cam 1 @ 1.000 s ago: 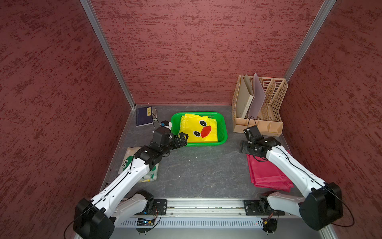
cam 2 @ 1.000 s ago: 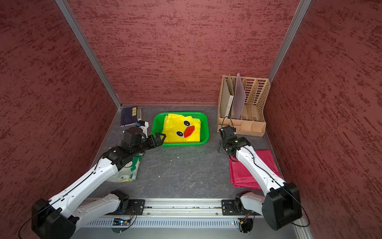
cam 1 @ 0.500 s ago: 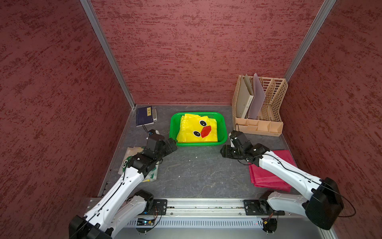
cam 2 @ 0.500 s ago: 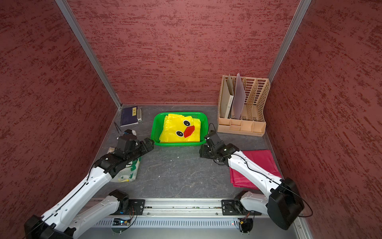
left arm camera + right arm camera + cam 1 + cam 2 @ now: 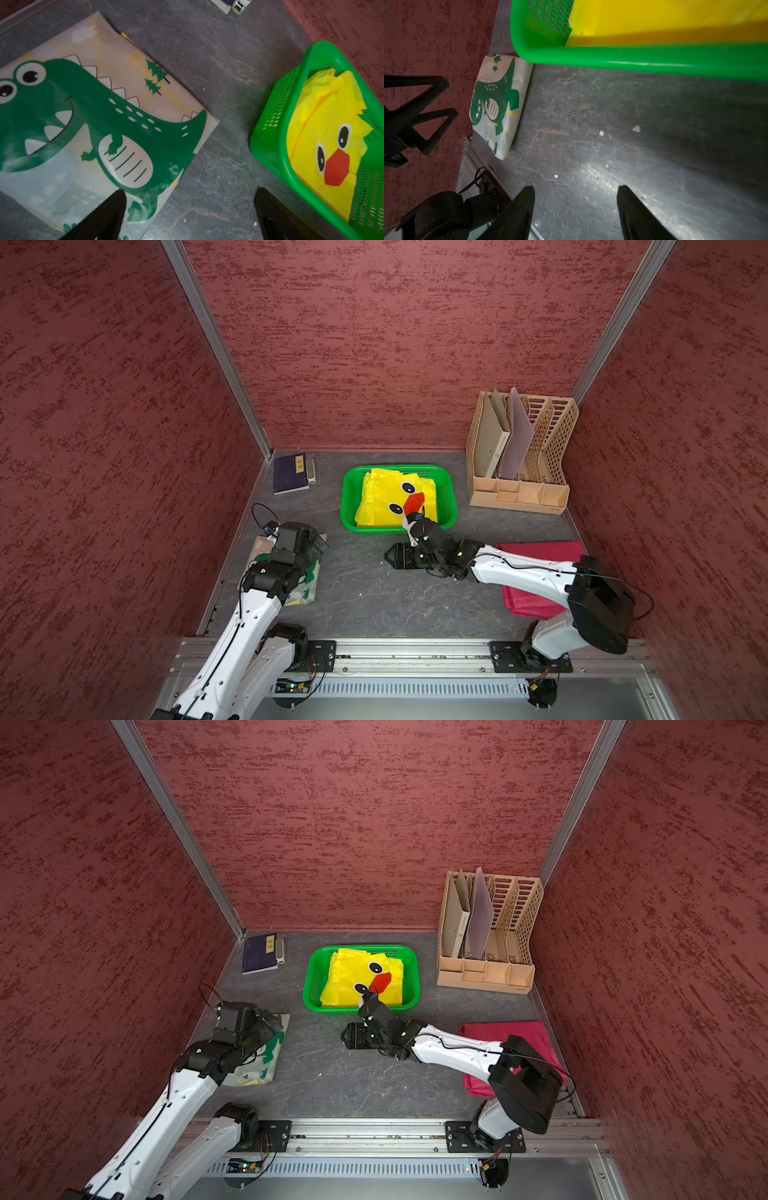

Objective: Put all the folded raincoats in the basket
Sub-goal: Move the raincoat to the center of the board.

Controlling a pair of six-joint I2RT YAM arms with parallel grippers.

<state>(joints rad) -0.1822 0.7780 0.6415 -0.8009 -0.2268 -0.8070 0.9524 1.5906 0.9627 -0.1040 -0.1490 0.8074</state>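
The folded raincoat is yellow with a duck face and lies inside the bright green basket at the back middle in both top views. My left gripper is open and empty, left of the basket and over a corner of a dinosaur-print packet. My right gripper is open and empty, low over the bare table just in front of the basket's near rim. It points left. The raincoat touches neither gripper.
A dinosaur-print packet lies at the front left under my left arm. A red cloth lies at the right under my right arm. A beige file organizer stands at the back right, a dark blue notebook at the back left.
My left gripper drew back from the basket's left side to above the dinosaur packet. My right gripper swung from right of the basket to in front of it. The raincoat stayed put.
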